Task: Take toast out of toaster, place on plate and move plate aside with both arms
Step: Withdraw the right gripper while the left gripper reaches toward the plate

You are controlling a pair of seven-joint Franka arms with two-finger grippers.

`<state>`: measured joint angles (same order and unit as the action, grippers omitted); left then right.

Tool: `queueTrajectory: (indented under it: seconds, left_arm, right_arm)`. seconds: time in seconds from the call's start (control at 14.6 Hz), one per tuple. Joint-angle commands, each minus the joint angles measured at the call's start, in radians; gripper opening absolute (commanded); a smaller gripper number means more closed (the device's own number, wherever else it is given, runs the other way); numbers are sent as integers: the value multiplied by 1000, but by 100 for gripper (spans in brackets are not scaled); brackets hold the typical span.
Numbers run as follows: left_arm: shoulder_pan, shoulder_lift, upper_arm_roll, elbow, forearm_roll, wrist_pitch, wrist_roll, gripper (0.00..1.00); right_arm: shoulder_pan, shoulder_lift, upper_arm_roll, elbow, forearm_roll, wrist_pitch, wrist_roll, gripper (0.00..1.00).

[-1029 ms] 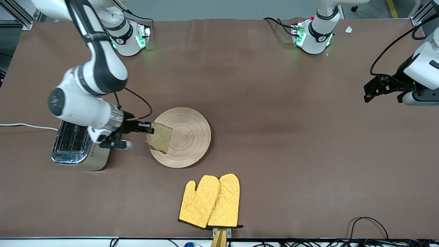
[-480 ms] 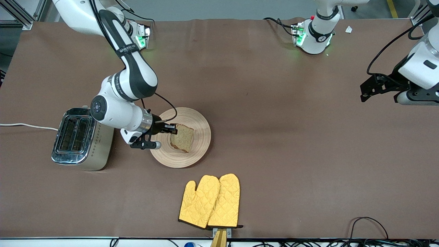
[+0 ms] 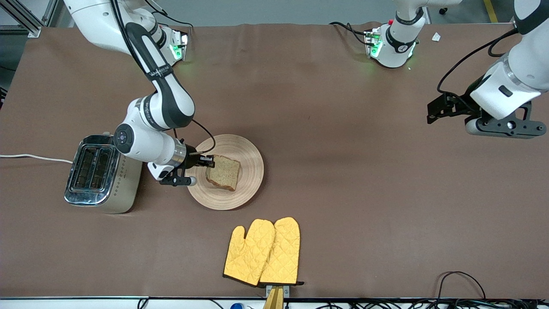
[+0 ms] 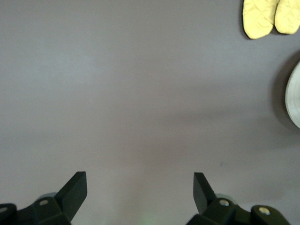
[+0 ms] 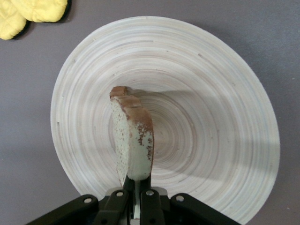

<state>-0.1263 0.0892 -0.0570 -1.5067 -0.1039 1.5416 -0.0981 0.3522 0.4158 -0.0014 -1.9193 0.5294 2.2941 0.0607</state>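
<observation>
Lowered since before, the right pincer (image 3: pixel 210 162) grips the toast (image 3: pixel 223 172) over the plate (image 3: pixel 248 171); left pincer (image 3: pixel 433 112) gapes.

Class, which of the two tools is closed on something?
The right tool, over the plate, is shut on the toast. The left tool hangs open over bare table, holding nothing.

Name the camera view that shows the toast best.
The front view: the toast shows its whole face, over the plate. The right wrist view shows it edge-on in the right gripper; the left wrist view misses it.
</observation>
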Motion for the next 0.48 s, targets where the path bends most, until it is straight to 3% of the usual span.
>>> queueTrajectory:
  seconds: [0.0, 0.21, 0.27, 0.34, 0.41]
  left_arm:
    - [11, 4, -6, -46, -88, 14, -8, 100]
    - [11, 81, -6, -75, -192, 63, -2, 100]
    - [11, 114, -6, -81, -230, 77, 0, 100]
    - [4, 150, -6, -92, -270, 98, 0, 100]
    - [-2, 176, -7, -101, -304, 123, -2, 100]
  right_arm:
    - [-48, -22, 9, -64, 17, 22, -71, 0]
    - [-62, -28, 11, -95, 17, 80, -107, 5]
    - [-47, -34, 12, -134, 17, 164, -119, 9]
    - [-29, -43, 14, -174, 17, 232, -158, 21]
    - [-12, -43, 14, -184, 17, 273, -220, 51]
